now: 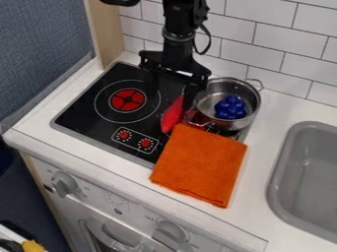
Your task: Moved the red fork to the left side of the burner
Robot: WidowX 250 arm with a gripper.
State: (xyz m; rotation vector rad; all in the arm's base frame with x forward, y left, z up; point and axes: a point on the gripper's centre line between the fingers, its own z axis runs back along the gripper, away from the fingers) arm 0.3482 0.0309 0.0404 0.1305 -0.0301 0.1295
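Fronting the worktop (39, 140), a white toy oven panel (135, 197) carries grey knobs (64, 184) and small printed marks. Just behind the worktop's near edge, a folded orange cloth (201, 165) overlaps the near right part of a black stovetop (85, 110), while a grey sink (306, 172) is set into the worktop at the right. On the stovetop's near side, a white-outlined control panel (135, 140) bears two red dials ringed with white marks. The red fork (172, 116) is on the stovetop, between the red-centred burner (127, 100) on the left and a metal pot (253, 110) on the right, by the cloth's far left corner. Its long axis runs on a slant from near left to far right: the broader, ribbed end points towards the worktop's near edge, the narrower end towards its far edge. Which end has the tines cannot be told. The pot holds a blue, knobbly cluster (230, 107). Above the stovetop hangs the black gripper (171, 102), its jaws spread wide with nothing clamped between them; the right one is right by the fork's far end, though contact cannot be told. White wall tiles (283, 44) rise behind the worktop's far edge.
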